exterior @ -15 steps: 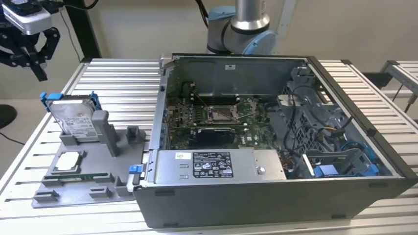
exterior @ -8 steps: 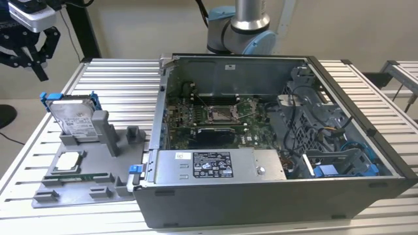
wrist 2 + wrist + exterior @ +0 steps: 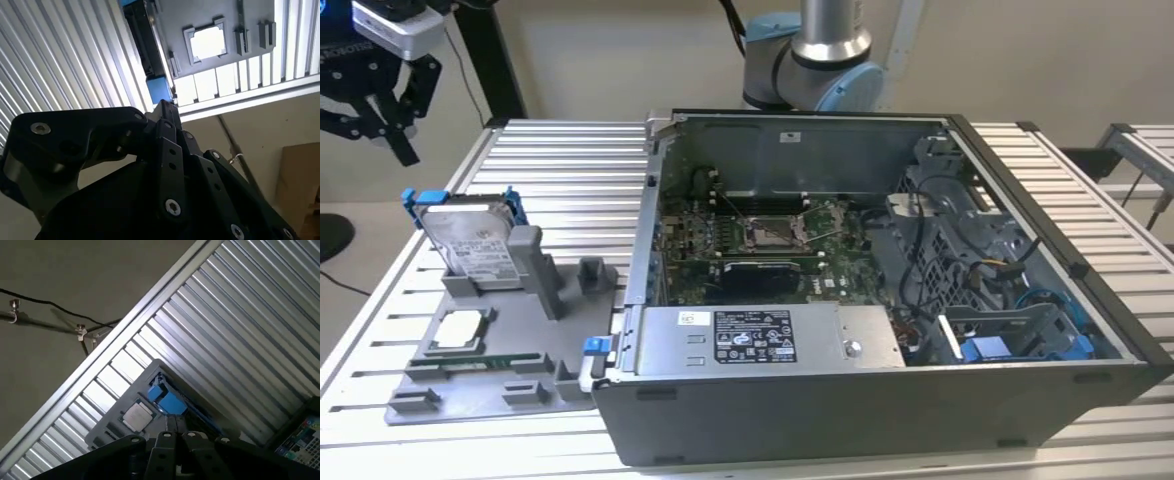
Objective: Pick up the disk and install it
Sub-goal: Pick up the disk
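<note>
At the exterior view's left, high over the table (image 3: 574, 150), my gripper (image 3: 374, 125) hangs empty; it is closed. The disk (image 3: 471, 238) stands on edge in the grey holder (image 3: 494, 385), below me and slightly right, its long axis seemingly near upright. The open computer case (image 3: 854, 400) sits just right of it.
</note>
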You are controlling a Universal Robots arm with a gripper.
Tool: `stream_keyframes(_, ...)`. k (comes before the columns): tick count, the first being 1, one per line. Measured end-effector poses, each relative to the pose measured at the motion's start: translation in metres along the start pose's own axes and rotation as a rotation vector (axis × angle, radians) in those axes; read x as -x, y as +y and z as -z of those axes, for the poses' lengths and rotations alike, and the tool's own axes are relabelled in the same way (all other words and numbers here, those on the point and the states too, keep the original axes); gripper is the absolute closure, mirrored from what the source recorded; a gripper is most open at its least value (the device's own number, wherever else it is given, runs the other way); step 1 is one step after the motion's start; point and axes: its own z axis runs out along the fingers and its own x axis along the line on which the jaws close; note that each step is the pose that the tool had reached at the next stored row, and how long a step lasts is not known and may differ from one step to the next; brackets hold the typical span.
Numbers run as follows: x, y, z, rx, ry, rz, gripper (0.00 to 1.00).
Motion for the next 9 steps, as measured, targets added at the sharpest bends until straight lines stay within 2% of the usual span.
stream_keyframes(9, 0.0000, 0.0000, 0.0000, 0.0049, 0.0059, 0.163, 1.00)
